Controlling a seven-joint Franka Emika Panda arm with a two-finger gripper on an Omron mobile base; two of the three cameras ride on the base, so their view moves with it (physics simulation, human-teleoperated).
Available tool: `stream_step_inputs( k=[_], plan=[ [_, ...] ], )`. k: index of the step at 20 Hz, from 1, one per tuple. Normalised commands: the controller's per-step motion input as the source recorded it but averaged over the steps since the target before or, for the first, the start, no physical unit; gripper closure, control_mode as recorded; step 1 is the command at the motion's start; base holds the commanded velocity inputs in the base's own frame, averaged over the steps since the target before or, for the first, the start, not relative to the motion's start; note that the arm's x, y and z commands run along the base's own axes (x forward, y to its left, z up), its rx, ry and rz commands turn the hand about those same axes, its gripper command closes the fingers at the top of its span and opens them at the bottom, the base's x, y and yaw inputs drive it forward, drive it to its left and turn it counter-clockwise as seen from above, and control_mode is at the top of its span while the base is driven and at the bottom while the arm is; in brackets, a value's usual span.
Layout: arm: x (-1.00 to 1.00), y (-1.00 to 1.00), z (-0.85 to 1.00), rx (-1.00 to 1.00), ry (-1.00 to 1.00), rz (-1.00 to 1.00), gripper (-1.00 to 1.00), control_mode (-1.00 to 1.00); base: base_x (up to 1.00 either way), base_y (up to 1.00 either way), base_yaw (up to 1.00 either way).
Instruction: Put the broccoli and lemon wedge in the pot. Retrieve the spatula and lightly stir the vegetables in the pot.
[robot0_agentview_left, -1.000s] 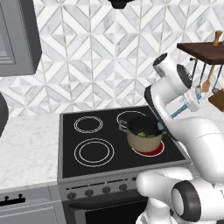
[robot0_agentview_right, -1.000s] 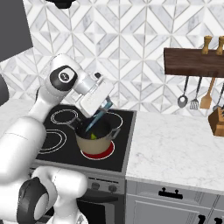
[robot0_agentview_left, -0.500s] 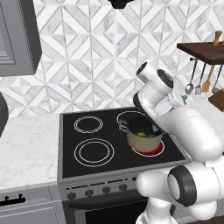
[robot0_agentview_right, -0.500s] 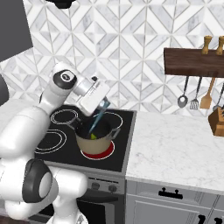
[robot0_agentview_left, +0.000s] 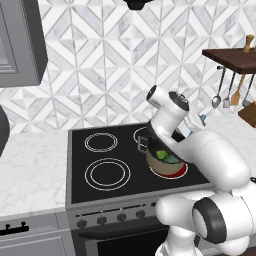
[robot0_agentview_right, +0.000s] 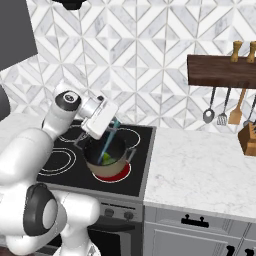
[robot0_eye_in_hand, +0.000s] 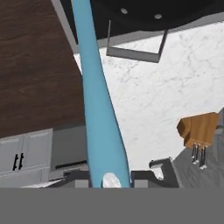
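Big stuff first: black stove (robot0_agentview_left: 95, 172) between marble worktop (robot0_agentview_right: 200, 172) on either side, red-glowing burner (robot0_agentview_right: 120, 175) under the pot (robot0_agentview_right: 107, 160), which sits front right on the cooktop. Inside the pot, both vegetables already down at the bottom: dark green broccoli (robot0_agentview_left: 172, 159) right beside the pale lemon wedge (robot0_agentview_left: 162, 154), close enough to look like touching, though too small to call for sure. So, judging by that, loading part done and stirring in hand. Teal spatula (robot0_agentview_right: 108, 142) slanting down into the pot from the gripper (robot0_agentview_right: 102, 122), handle (robot0_eye_in_hand: 98, 105) running up the middle of the hand view toward the pot's grey loop handle (robot0_eye_in_hand: 135, 43) and dark rim. Fingers (robot0_eye_in_hand: 148, 175) snug against the handle on both sides, so clamped on the spatula. For a good stir: small slow circles, blade low among the pieces but not scraping hard, wrist tilt kept steady so the handle doesn't lever against the rim. Pot small and light-looking, likely to slide or tip off the burner if shoved sideways, so gentle on the wall. Grip kept firm, since a thin handle could twist between the fingers. Also worth minding: tiny pieces could hop out with a quick flick, so no fast sweeps.
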Motion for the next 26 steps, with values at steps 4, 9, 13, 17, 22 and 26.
stream_step_inputs(
  k=[4,9,13,17,22,26],
  plan=[
    [0.07,0.02,-0.06,-0.11,0.00,0.03,1.00,-1.00,0.00,0.00,0.00],
    [0.40,0.23,0.00,-0.10,0.00,0.00,1.00,-1.00,0.00,0.00,0.00],
    [0.30,0.32,0.09,-0.10,0.00,0.00,1.00,-1.00,0.00,0.00,0.00],
    [0.28,0.34,0.35,-0.07,0.00,-0.09,1.00,-1.00,0.00,0.00,0.00],
    [0.02,0.02,0.05,-0.12,0.01,-0.06,1.00,-1.00,0.00,0.00,0.00],
    [-0.09,0.00,0.00,-0.27,0.11,-0.01,1.00,-1.00,0.00,0.00,0.00]
  ],
)
